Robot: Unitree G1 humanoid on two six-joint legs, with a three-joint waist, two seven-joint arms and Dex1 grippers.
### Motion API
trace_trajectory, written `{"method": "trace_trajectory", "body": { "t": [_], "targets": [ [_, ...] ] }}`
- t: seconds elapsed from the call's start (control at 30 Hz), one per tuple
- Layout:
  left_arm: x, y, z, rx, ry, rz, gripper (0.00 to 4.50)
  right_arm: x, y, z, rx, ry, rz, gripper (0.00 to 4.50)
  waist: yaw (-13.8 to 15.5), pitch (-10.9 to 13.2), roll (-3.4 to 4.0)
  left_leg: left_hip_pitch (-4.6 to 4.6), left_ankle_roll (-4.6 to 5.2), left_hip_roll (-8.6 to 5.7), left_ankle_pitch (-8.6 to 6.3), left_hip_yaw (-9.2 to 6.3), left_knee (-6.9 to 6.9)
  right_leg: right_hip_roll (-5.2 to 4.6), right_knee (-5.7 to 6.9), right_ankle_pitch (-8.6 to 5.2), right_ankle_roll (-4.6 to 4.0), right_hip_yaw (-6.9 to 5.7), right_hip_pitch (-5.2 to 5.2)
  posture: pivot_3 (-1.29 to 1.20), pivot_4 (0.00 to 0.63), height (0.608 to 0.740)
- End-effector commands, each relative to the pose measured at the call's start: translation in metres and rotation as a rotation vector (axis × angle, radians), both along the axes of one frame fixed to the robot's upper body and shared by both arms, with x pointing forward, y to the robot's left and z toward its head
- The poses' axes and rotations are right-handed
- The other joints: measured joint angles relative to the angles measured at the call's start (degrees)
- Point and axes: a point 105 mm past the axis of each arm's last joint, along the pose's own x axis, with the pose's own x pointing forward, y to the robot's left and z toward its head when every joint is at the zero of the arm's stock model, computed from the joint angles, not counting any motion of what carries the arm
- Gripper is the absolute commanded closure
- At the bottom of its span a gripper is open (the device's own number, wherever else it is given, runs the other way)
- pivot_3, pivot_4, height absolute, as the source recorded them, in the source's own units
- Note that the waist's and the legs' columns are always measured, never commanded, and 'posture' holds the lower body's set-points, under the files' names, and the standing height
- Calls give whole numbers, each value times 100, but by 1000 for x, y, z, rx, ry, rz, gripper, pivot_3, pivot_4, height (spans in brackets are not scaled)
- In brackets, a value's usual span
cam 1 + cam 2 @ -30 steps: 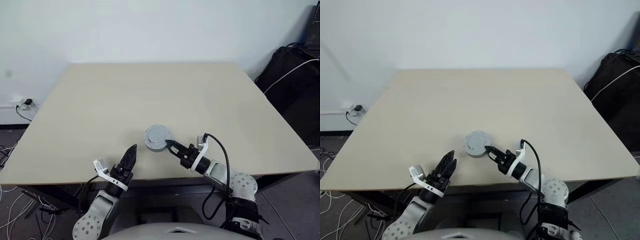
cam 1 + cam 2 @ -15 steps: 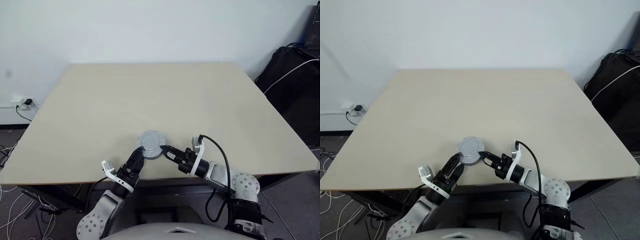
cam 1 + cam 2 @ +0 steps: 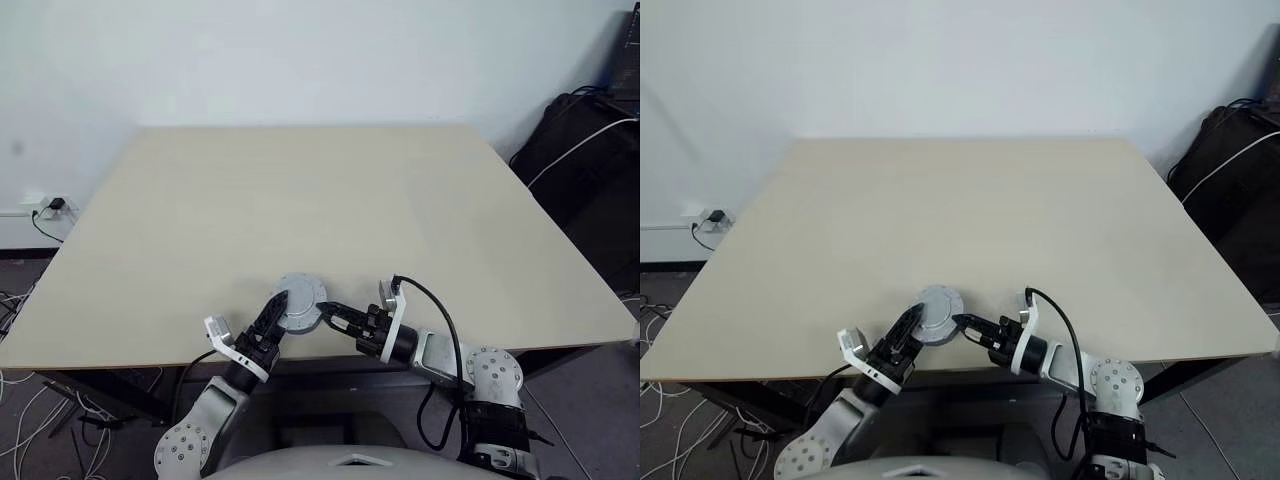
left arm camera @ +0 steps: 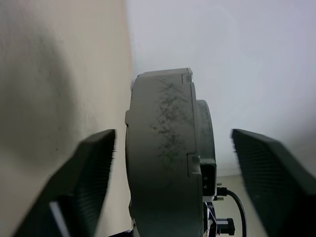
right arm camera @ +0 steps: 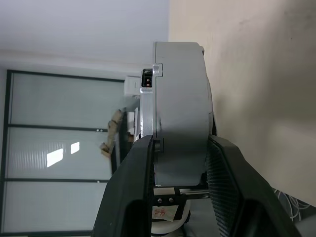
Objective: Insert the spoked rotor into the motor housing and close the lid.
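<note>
At the near edge of the pale wooden table (image 3: pixel 300 200) we see both arms reaching in toward one grey round assembly, the motor housing (image 3: pixel 299 303) with the lid (image 4: pixel 206 133) seated on it, held up above the tabletop close to that edge. From the head views it reads as a flat grey disc with small notches around the rim.

Our right pincer (image 3: pixel 326 312) comes in from the right side and has its two black fingers (image 5: pixel 224 182) pressed against the housing's two flat sides, so it has hold of the housing. Our left pincer (image 3: pixel 278 315) comes in from the left side; its fingers (image 4: pixel 89 173) stand spread on either side of the housing with a clear gap showing at each side, so it is part-way apart and grips nothing. A black cable (image 3: pixel 440 310) loops up from the right wrist.

Farther off, the tabletop runs bare to the white wall (image 3: pixel 300 60). Beyond the table's right corner stands a dark bag (image 3: pixel 585 150) with a white cable across it, and at the left, low on the wall, a socket (image 3: pixel 50 207) with a plug in it.
</note>
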Motion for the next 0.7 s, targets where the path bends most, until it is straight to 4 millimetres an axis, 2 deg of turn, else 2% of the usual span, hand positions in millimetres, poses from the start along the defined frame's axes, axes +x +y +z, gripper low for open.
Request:
{"method": "trace_trajectory", "body": {
  "t": [0.03, 0.1, 0.53, 0.57, 0.7],
  "targets": [
    [7, -20, 17, -107, -42, -14, 1926, 3, 4, 24, 69, -91, 12, 3299, 0, 0, 0, 0, 0, 0, 0, 0, 0, 0, 0, 0, 0, 0, 0, 0, 0, 740],
    [7, -20, 17, -106, -42, -18, 2398, 4, 5, 23, 69, -90, 11, 3299, 2, 1, -3, 0, 0, 1, 0, -1, 0, 0, 0, 0, 0, 0, 0, 0, 0, 740],
    [8, -22, 20, -105, -51, -21, 2400, 9, 3, 24, -2, -160, -30, 3299, 1, 2, -3, 0, 0, -1, 0, 0, 0, 0, 0, 0, 0, 0, 0, 0, 0, 740],
    [8, -22, 20, -104, -52, -20, 2400, 9, 3, 24, -2, -161, -31, 2577, 2, 2, -3, 0, 0, -1, 0, 0, 1, 0, 0, 0, 0, 0, 0, 0, 0, 740],
    [9, -21, 20, -100, -53, -17, 2400, 9, 2, 23, -5, -160, -31, 1427, 2, 2, -4, 0, 0, -1, 0, 0, 1, 0, 0, 0, 0, 0, 0, 0, 0, 740]
  ]
}}
